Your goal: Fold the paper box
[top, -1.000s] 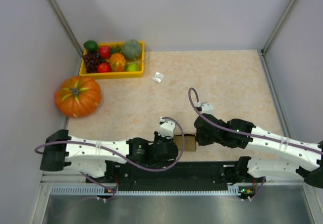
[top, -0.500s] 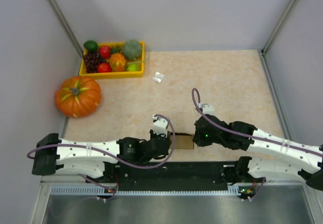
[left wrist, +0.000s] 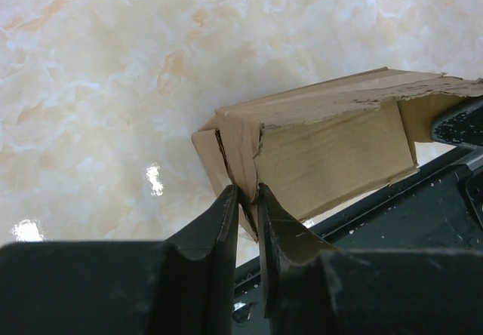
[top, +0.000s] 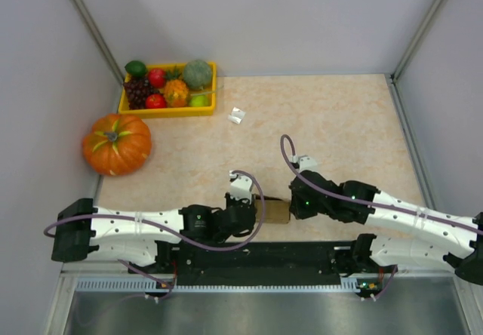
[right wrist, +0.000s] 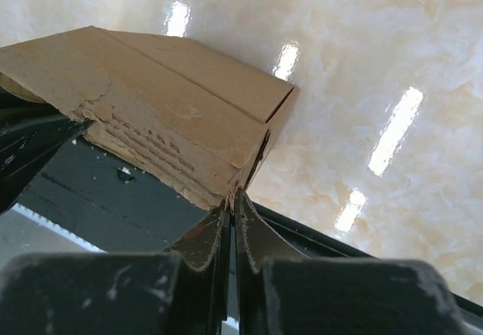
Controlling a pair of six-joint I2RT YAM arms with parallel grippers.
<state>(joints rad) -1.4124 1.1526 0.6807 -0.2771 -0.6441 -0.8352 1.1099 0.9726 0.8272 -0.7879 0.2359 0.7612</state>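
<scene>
The paper box (top: 275,212) is a small brown kraft piece at the table's near edge, between the two grippers. My left gripper (left wrist: 247,201) is shut on the box's left corner flaps (left wrist: 241,154). My right gripper (right wrist: 232,203) is shut on the box's torn right edge (right wrist: 173,142). In the top view the left gripper (top: 258,213) and the right gripper (top: 294,208) press in from either side, and their bodies hide the box's ends. The box (left wrist: 332,142) is partly formed, with an open hollow side.
A yellow tray (top: 167,110) of toy fruit stands at the back left. A large orange pumpkin (top: 116,143) lies left of the table. A tiny white object (top: 237,115) lies near the tray. The black base rail (top: 264,258) runs just below the box.
The left arm shifted slightly left and stayed at the box. The right gripper shifted slightly left. The box shows a little more between the grippers than one second ago.
</scene>
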